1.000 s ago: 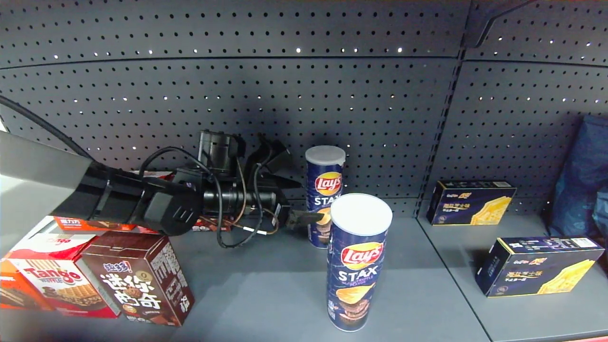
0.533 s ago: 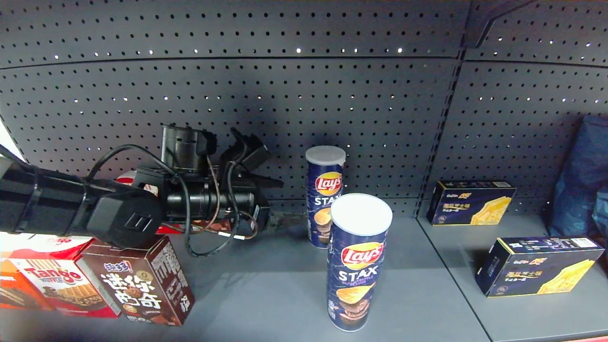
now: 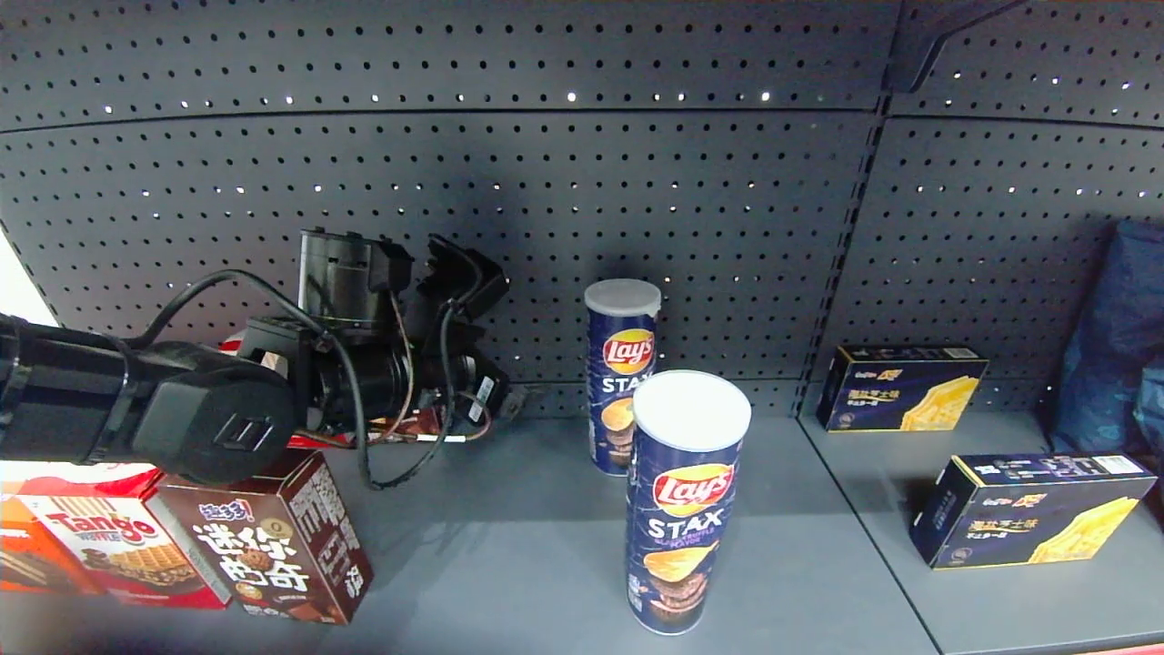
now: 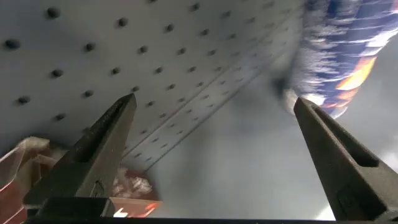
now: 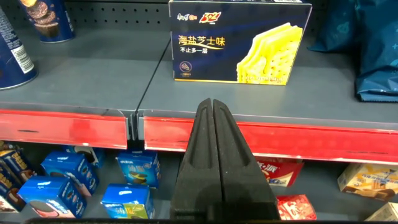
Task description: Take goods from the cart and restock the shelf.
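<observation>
Two dark blue chip cans stand upright on the grey shelf (image 3: 509,546): a rear can (image 3: 622,373) near the pegboard wall and a front can (image 3: 687,500) closer to me. My left gripper (image 3: 518,398) hangs low over the shelf, a short way left of the rear can and apart from it. In the left wrist view its fingers (image 4: 93,155) are spread wide with nothing between them, and the rear can (image 4: 348,50) is a blur off to one side. My right gripper (image 5: 213,112) is shut and empty, in front of the shelf's red edge strip (image 5: 298,137).
A brown cookie box (image 3: 273,537) and a red wafer box (image 3: 109,537) stand at the shelf's front left, under my left arm. Two dark blue cracker boxes (image 3: 900,373) (image 3: 1028,509) and a blue bag (image 3: 1118,337) occupy the right bay. Blue, red and tan packs (image 5: 68,177) stand on the lower shelf.
My left gripper has drawn back to the left, away from the rear can, which stays upright where it stood. The front can and boxes have not moved.
</observation>
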`<state>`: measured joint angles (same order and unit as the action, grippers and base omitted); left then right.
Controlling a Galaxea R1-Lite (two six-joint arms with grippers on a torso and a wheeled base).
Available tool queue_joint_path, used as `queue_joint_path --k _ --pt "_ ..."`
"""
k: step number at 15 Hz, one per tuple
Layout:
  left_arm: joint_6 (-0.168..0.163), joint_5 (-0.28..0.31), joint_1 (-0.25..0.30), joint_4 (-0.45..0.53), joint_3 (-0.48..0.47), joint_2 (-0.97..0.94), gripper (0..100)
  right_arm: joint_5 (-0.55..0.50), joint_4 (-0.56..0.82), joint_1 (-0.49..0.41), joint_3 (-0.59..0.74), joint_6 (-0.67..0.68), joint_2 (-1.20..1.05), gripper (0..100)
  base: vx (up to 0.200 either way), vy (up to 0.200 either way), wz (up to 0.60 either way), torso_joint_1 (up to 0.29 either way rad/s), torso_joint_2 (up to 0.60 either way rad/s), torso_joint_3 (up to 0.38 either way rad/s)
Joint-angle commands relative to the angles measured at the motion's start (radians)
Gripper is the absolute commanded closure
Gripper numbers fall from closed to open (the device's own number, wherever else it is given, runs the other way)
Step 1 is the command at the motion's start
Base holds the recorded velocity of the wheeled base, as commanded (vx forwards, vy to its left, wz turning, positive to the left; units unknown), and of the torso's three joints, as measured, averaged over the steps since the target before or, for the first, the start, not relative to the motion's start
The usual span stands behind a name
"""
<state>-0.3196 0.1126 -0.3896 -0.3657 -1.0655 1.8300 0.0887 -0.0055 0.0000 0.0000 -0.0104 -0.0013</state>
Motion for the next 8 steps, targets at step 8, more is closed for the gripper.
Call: queue_joint_path --k 8 --pt "0.001 -0.083 -0.066 -0.001 -0.016 0.074 0 0.000 -0.001 0.000 0.000 0.000 0.001 100 0.000 0.000 0.00 0.000 0.00 0.000"
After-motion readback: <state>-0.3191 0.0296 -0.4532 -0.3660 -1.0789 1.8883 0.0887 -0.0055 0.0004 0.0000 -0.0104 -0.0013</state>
